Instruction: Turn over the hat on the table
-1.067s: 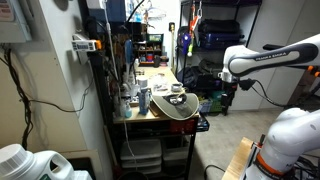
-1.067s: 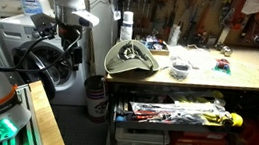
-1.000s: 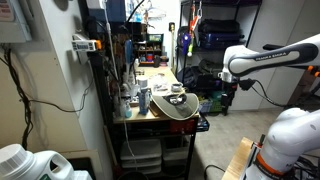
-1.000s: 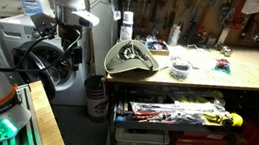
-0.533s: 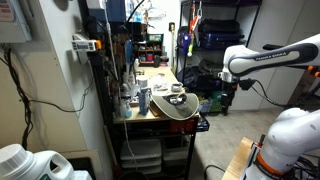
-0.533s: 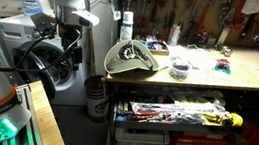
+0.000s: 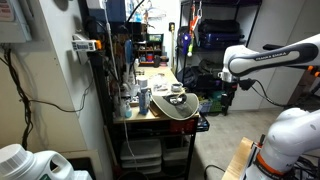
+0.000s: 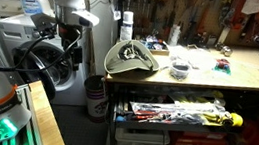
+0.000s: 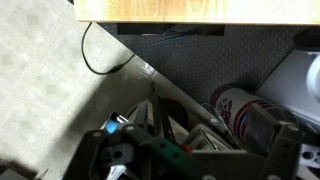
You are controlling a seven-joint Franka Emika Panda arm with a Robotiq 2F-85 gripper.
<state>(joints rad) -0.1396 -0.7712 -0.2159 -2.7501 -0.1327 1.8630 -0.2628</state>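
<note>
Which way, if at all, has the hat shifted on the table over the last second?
No. In an exterior view the hat lies at the same end of the table, just in front of the white bottle, exactly as before.

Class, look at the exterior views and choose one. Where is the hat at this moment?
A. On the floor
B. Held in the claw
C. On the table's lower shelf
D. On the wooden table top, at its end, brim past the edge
D: in both exterior views the hat lies on the table, on its wooden top at the end, with part of the brim hanging over the edge.
</note>
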